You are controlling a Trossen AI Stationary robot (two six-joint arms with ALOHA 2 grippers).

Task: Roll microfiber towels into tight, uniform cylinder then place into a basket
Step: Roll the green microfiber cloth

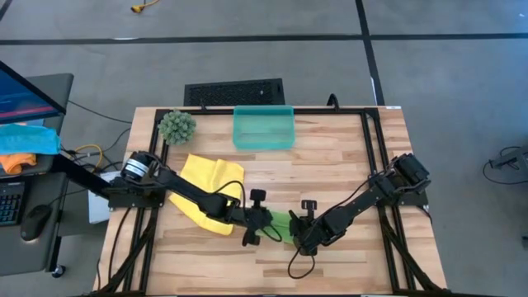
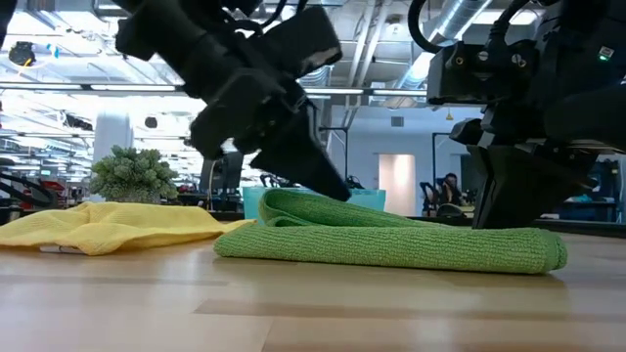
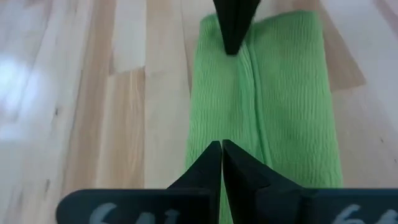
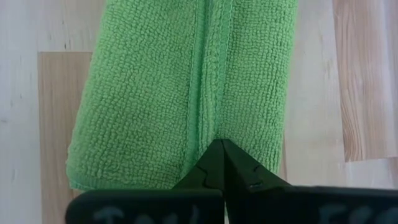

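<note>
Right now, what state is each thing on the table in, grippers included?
green towel: folded into a flat strip, not yet a cylinder, on the table.
yellow towel: crumpled, unrolled, partly under the left arm.
basket: upright, nothing seen inside.
left gripper: shut, empty, just above the green towel.
right gripper: shut on one end of the green towel.

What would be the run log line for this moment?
left pincer: shut, empty, above green towel | right pincer: shut on green towel | yellow towel: unrolled on table | basket: empty

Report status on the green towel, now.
Left gripper shut, empty; right gripper shut on green towel, folded flat. Basket empty. Nothing in the way.
</note>
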